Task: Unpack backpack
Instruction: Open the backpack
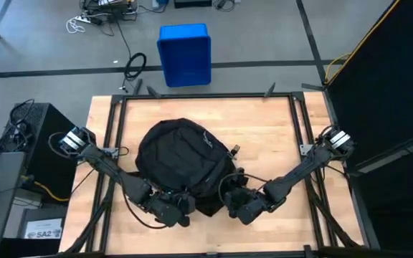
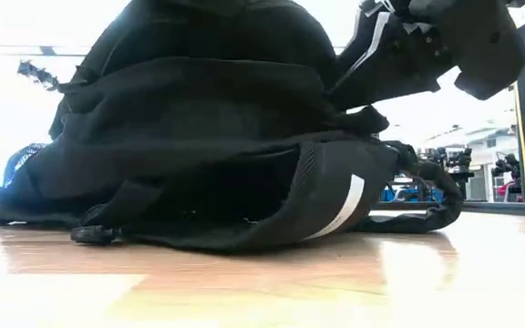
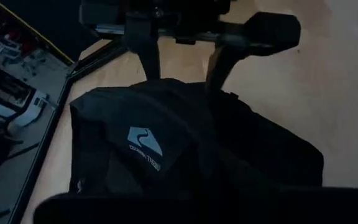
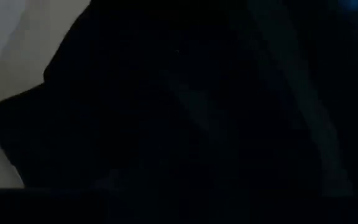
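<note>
Raised above the near side of the backpack [image 1: 181, 154], your left gripper [image 1: 180, 208] and right gripper [image 1: 236, 206] sit close on either side of its bottom end. You cannot tell how far either is open. The backpack lies flat mid-table [image 1: 278, 136], its white stripe [image 2: 339, 208] facing the near edge.

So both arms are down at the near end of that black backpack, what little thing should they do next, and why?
Probably get a hold on the fabric at that end and lift it to find the opening. The backpack lies flat on the wooden table, nothing has been taken out, and the left gripper and right gripper are raised above its near side. Whether either already grips cloth cannot be seen.
</note>
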